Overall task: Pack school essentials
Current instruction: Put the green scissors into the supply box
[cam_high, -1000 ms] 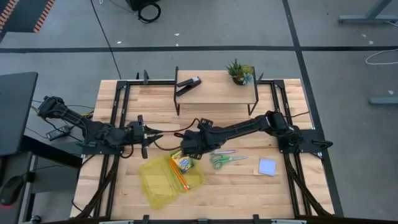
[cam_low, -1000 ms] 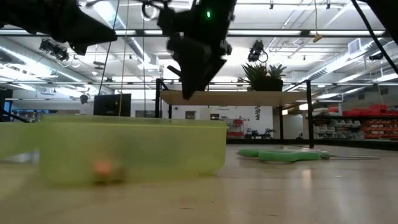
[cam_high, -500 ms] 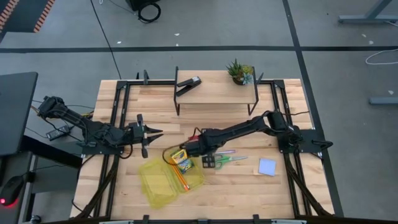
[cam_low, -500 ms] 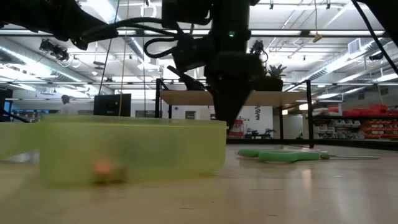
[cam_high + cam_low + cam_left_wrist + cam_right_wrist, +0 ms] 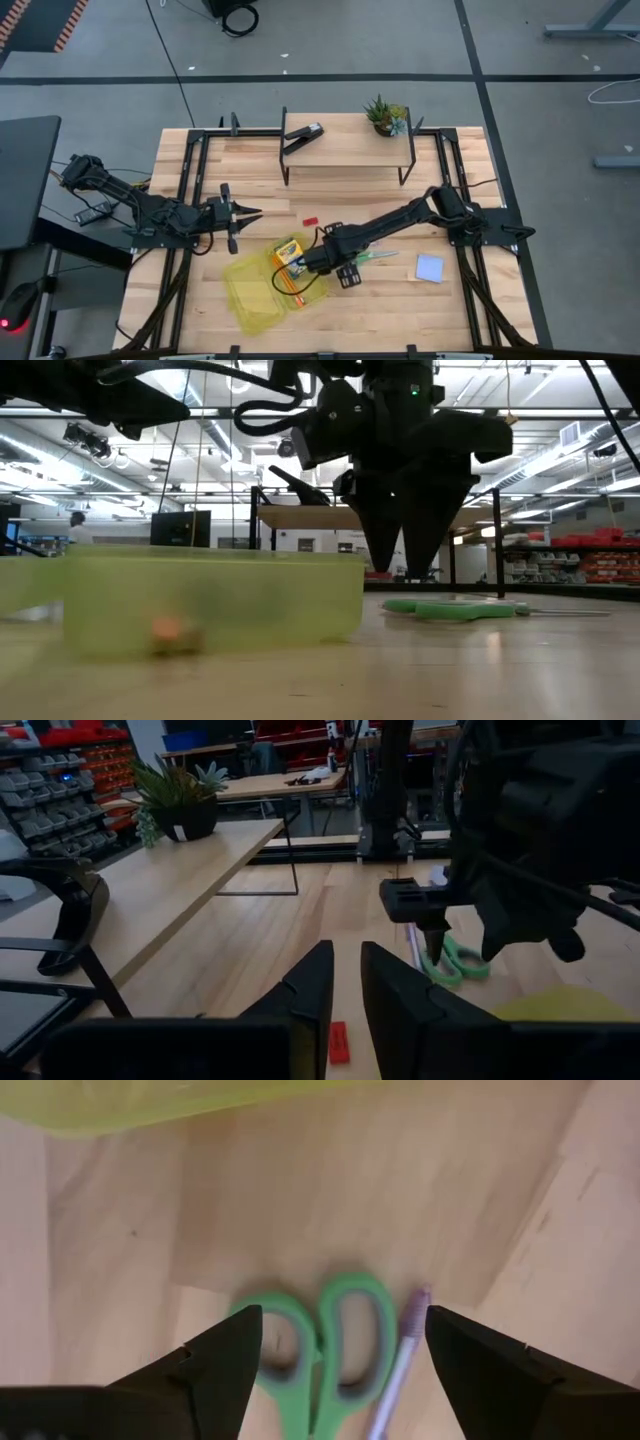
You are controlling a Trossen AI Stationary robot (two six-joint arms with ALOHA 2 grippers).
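Note:
My right gripper (image 5: 345,268) points down, open, a little above the table. Its fingers stand on either side of the handles of the green-handled scissors (image 5: 322,1342) without touching them. The purple pen (image 5: 398,1365) lies beside the scissors. A yellow-green see-through case (image 5: 262,292) lies open near the front. In it are a small yellow-green box (image 5: 288,252) and the orange pencil (image 5: 291,287). The tiny red eraser (image 5: 309,219) and the pale blue notepad (image 5: 429,267) lie flat on the table. My left gripper (image 5: 252,212) waits at the left, level, with a narrow gap between its fingers.
A low wooden shelf (image 5: 345,152) stands at the far side with a black stapler (image 5: 303,135) and a potted plant (image 5: 385,115) on it. Black rails (image 5: 190,200) run along both table sides. Bare wood lies between scissors and notepad.
My right gripper has moved from above the case toward the table's right and near edges and down, over the scissors' handles, turning about its own axis as it went. The red eraser, earlier covered by the arm, now shows.

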